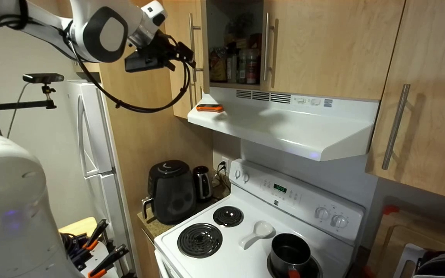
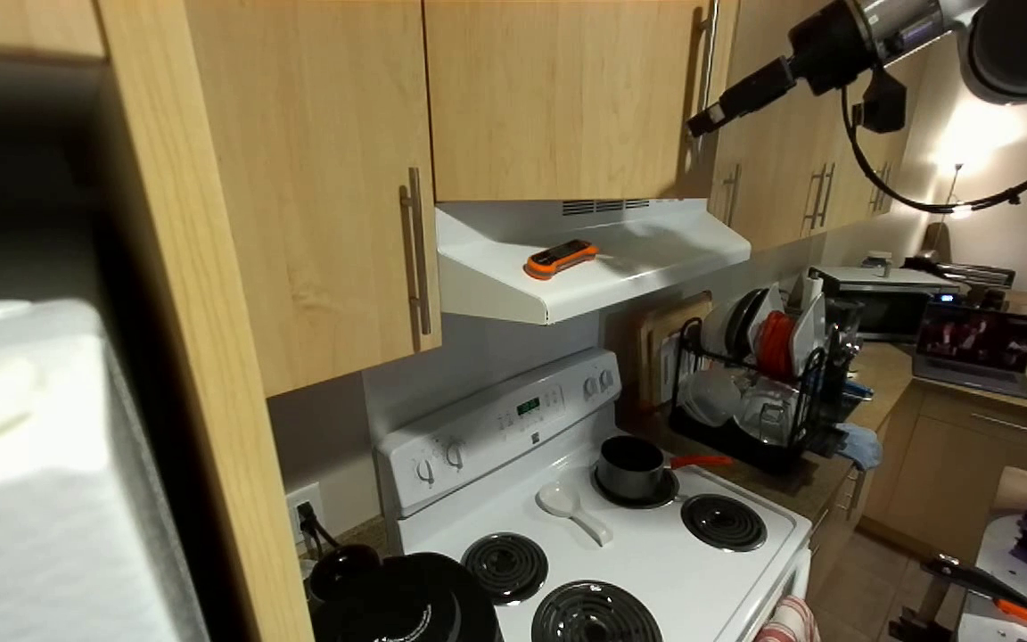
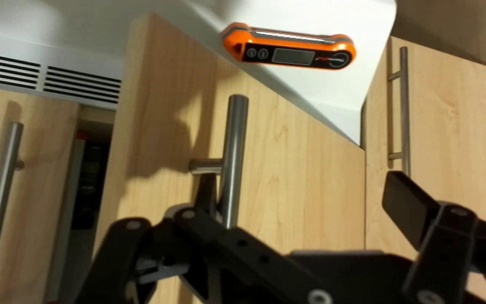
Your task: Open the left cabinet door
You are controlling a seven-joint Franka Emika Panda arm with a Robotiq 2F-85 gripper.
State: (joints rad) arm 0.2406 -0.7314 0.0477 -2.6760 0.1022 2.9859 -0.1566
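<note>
Plainly enough, going left to right in an exterior view, first comes the white jointed robot arm (image 1: 108, 34), carrying a black two-fingered gripper (image 3: 306, 194) with its jaws wide apart, clamped on nothing. Just beside it is the tall flat light-wood left cabinet door (image 2: 567, 98), already standing ajar above the white range hood (image 1: 292, 123), its slim vertical metal bar handle (image 3: 235, 156) near the free edge. The wrist view puts one black fingertip (image 3: 206, 192) close by that bar, seemingly on its door side; whether they touch, I cannot tell. Next is the dark cabinet interior (image 1: 218, 19) with jars and bottles (image 1: 242, 65), then the closed twin light-wood panel (image 1: 330, 50).

The step in hand looks like widening the swing. Best to hook the bar with that single finger and lead it along an arc about the hinge side, turning the wrist with the door; a straight tug could slip off or twist the handle. Slow before it nears the longer light-wood door (image 2: 326, 196).
</note>
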